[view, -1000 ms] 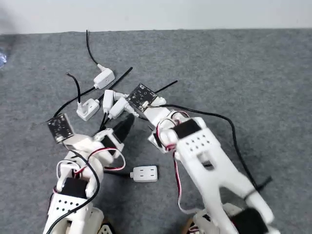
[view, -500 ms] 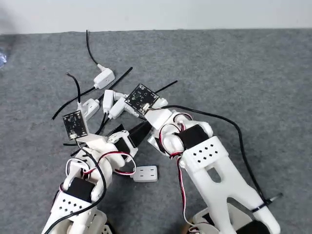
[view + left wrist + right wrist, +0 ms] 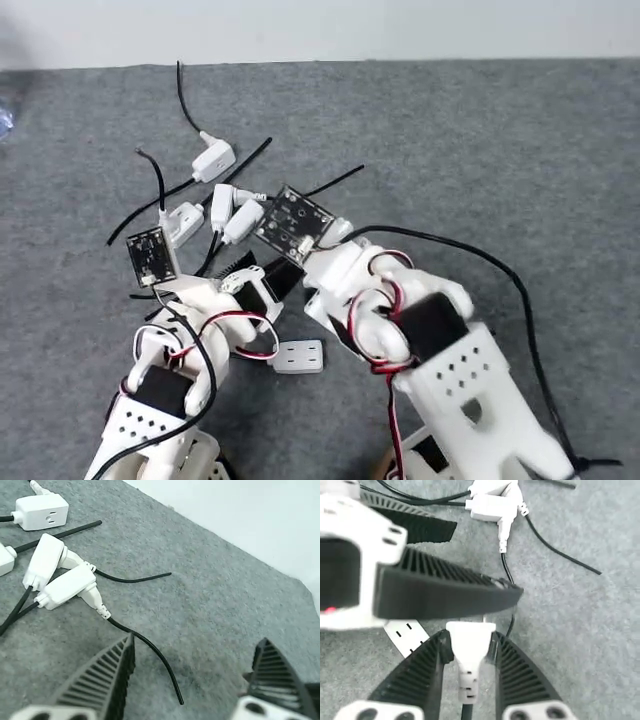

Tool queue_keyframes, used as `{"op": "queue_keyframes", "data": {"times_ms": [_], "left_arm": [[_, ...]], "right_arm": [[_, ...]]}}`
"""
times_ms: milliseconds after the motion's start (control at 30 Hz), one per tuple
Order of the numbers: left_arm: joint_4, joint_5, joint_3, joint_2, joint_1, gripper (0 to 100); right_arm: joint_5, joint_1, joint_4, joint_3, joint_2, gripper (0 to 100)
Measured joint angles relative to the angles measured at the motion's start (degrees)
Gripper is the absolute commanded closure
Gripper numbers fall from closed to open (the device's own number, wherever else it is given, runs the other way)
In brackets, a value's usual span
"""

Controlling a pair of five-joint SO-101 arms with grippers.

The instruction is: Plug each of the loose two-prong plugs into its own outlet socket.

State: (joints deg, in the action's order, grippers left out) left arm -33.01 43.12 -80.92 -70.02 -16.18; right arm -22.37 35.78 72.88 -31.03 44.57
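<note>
The grey felt counter [image 3: 520, 160] is carrying everything. The left hand [image 3: 196, 647] is hanging wide open near a cluster of white sockets and plugs on black cords [image 3: 60, 582]. The right hand [image 3: 470, 645] is gripping a white two-prong plug [image 3: 469, 637] by its body, just beside the flat white outlet socket [image 3: 406, 632], which is lying between the two arms.

Your surface [image 3: 560, 150] is grey and carpet-like, running back to a pale wall. At the lower middle of the high view a white socket [image 3: 297, 356] lies flat with its slots up. At upper left a slotted block [image 3: 213, 158] lies at the end of a black cord [image 3: 185, 100]. Below it sits another white block [image 3: 182, 222]. Just right of that block, two sockets with plugs in them lie side by side. A loose cord end [image 3: 335, 182] lies to their right.
</note>
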Motion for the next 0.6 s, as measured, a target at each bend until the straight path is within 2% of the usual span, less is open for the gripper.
{"op": "queue_keyframes", "data": {"times_ms": [367, 600], "left_arm": [[-0.44, 0.00, 0.09, -0.09, 0.44, 65], [-0.79, 0.00, 0.00, 0.00, 0.44, 65]], "right_arm": [[-0.09, 0.00, 0.09, 0.00, 1.32, 99.1], [-1.41, -5.01, -0.44, -0.97, 1.49, 99.1]]}}
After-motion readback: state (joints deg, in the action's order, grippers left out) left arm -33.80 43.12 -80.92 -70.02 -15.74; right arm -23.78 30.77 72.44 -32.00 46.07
